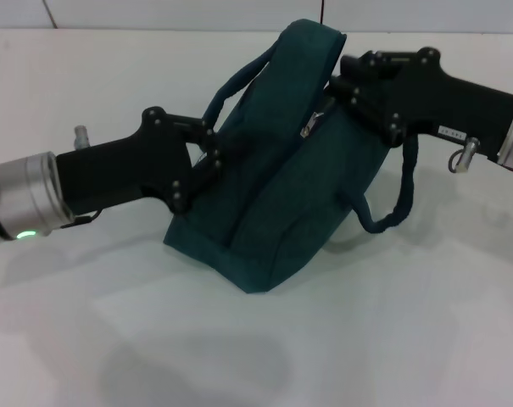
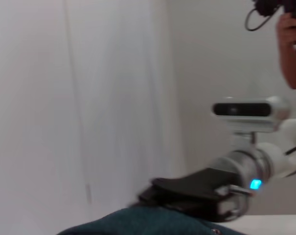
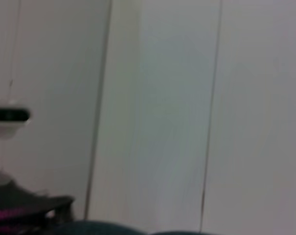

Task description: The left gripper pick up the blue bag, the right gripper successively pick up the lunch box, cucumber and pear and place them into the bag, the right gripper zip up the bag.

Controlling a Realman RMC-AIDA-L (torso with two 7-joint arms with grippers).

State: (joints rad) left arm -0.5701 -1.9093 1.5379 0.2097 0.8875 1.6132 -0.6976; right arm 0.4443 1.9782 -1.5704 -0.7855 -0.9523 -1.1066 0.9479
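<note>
Head view: blue bag [image 1: 273,203] between grippers; left gripper [image 1: 212,157] clamps its side; right gripper [image 1: 345,89] unclear.

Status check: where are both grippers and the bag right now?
Left gripper at the blue bag's left side, by a handle. Right gripper at the top near the zipper. No lunch box, cucumber or pear in view. Nothing blocking.

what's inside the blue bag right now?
Cannot tell. The blue bag shows only teal fabric and its zipper pull; the contents are covered. The left gripper and right gripper are at its sides.
</note>
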